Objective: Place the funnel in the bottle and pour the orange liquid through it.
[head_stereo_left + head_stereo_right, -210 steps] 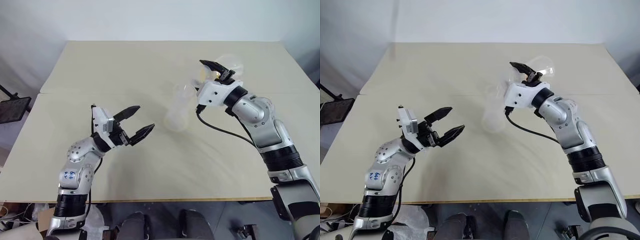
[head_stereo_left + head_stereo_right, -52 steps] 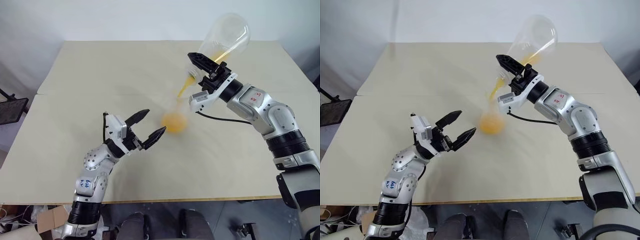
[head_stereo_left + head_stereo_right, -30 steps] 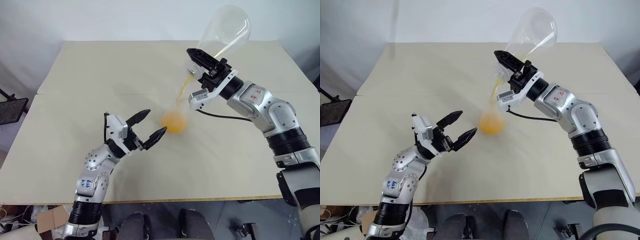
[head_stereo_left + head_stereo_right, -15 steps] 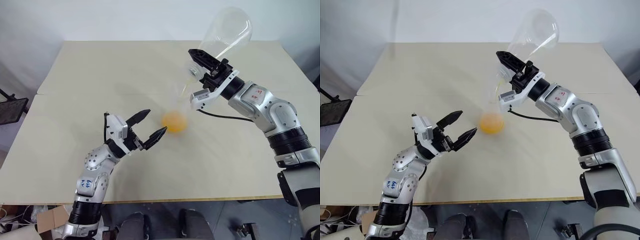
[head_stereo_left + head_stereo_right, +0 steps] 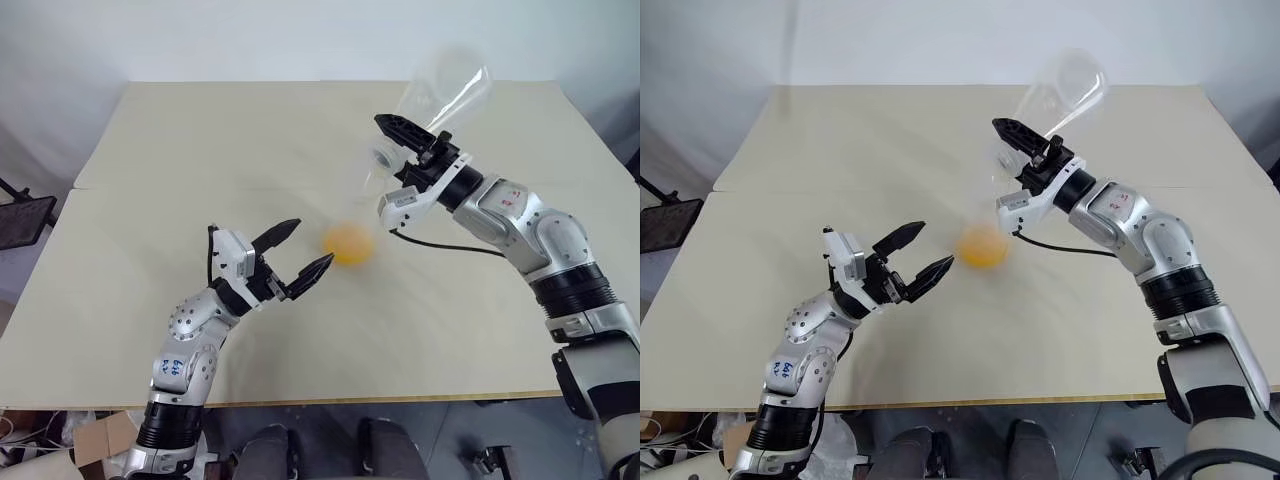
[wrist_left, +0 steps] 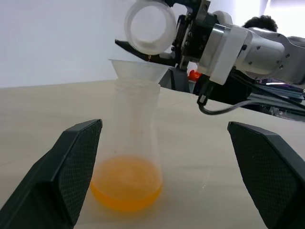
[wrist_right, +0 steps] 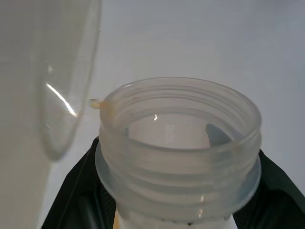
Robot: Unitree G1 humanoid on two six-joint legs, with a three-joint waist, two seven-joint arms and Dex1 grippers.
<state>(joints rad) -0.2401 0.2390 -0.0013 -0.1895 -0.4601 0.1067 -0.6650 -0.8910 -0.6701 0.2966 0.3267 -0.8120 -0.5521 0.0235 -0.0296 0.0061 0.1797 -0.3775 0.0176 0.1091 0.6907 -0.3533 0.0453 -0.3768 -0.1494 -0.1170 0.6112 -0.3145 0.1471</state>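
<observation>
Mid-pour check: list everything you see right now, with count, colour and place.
table: one, beige, under everything.
bottle: one, clear, standing at table centre, between the open left fingers in the left wrist view.
funnel: one, clear, seated in the bottle's mouth.
orange liquid: one pool, yellow-orange, in the bottle's base.
flask: one, clear, apparently drained, tilted mouth-down above the funnel.
left gripper: black fingers, open, beside the bottle.
right gripper: black fingers, shut on the flask's neck.

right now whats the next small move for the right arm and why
Probably tip the flask back upright and lift it clear. It looks empty, with just a drop at its mouth above the funnel, and the orange liquid already sits in the bottle. The right gripper holds it.
</observation>
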